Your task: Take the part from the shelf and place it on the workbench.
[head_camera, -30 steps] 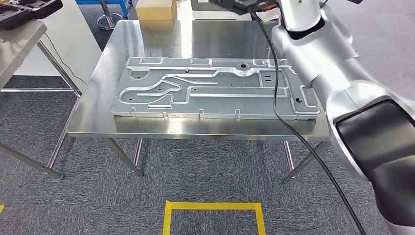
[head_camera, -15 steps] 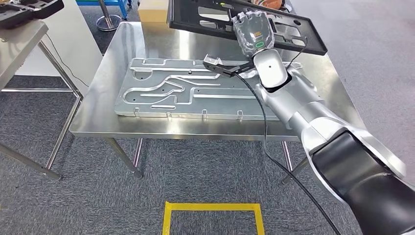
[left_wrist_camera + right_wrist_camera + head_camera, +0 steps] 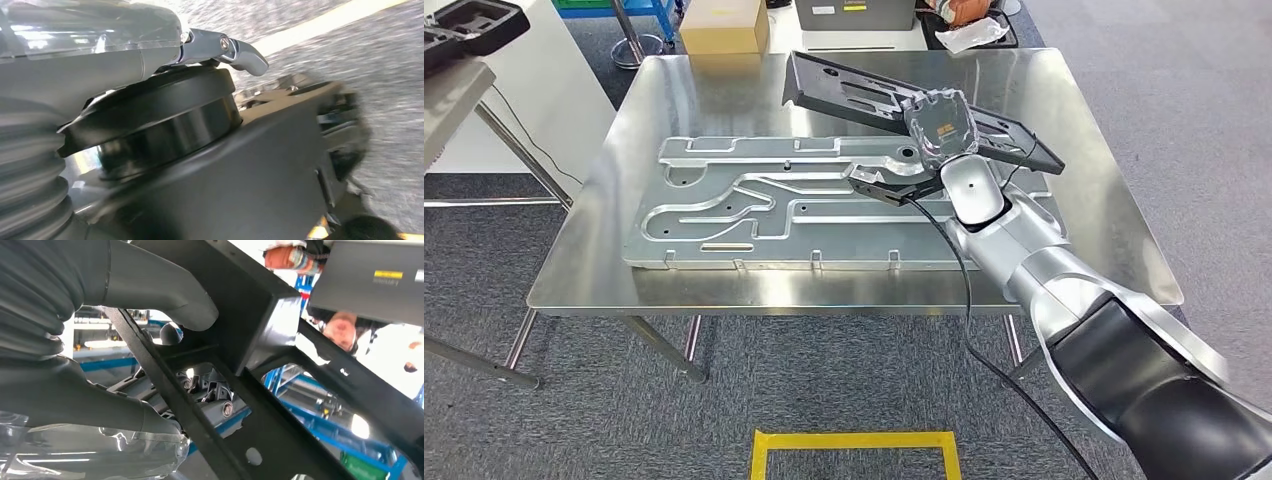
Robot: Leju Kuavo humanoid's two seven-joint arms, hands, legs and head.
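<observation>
The part (image 3: 849,92) is a long black frame with cut-outs. My right hand (image 3: 937,126) grips it around its middle and holds it tilted, just above the far right of the steel workbench (image 3: 1084,140). In the right wrist view the grey thumb (image 3: 165,295) presses on the black frame (image 3: 260,305), with the other fingers under a bar of it. My left hand (image 3: 75,65) hangs down by dark parts of my body; how its fingers lie is hidden.
A large silver machined plate (image 3: 754,200) covers most of the workbench. A cardboard box (image 3: 722,28) and a grey case (image 3: 854,15) stand behind it. A side table with a black tray (image 3: 464,25) is at the left. A person's head (image 3: 345,330) is beyond the frame.
My right arm has swung down and brought the black frame from above the picture to low over the workbench. The camera has also shifted a little.
</observation>
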